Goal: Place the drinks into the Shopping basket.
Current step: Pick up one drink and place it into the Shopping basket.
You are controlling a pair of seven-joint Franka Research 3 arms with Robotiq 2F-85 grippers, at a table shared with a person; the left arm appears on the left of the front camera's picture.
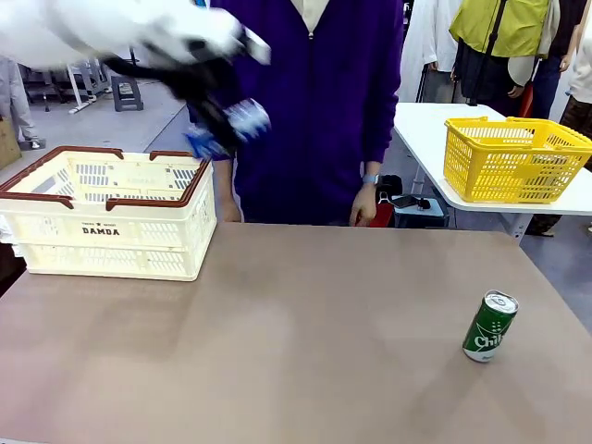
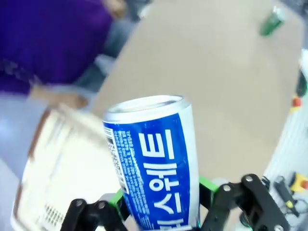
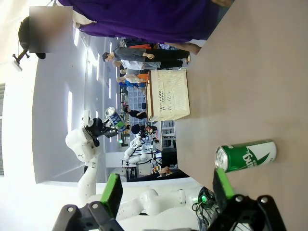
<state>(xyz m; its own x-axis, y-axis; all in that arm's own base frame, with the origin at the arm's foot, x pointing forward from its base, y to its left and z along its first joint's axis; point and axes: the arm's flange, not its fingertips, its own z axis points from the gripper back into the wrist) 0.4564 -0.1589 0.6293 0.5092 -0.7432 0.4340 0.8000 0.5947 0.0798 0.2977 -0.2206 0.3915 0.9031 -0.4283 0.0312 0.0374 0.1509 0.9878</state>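
Note:
A blue-and-white drink can (image 1: 242, 118) hangs in the air with my left gripper (image 1: 222, 129) shut on it, just above the right end of the cream Shopping basket (image 1: 111, 248). In the left wrist view the can (image 2: 154, 159) stands between the green pads (image 2: 208, 186), and the basket (image 2: 48, 159) lies below to the left. A green drink can (image 1: 489, 325) stands on the table at the right. My right gripper (image 3: 168, 192) is open, and the green can (image 3: 245, 155) lies a little beyond its fingers.
A person in a purple top (image 1: 314, 102) stands at the far edge, one hand (image 1: 361, 211) hanging near the table. A yellow mesh basket (image 1: 513, 159) sits on a white side table at the back right. The brown tabletop (image 1: 296, 333) lies bare between the basket and the green can.

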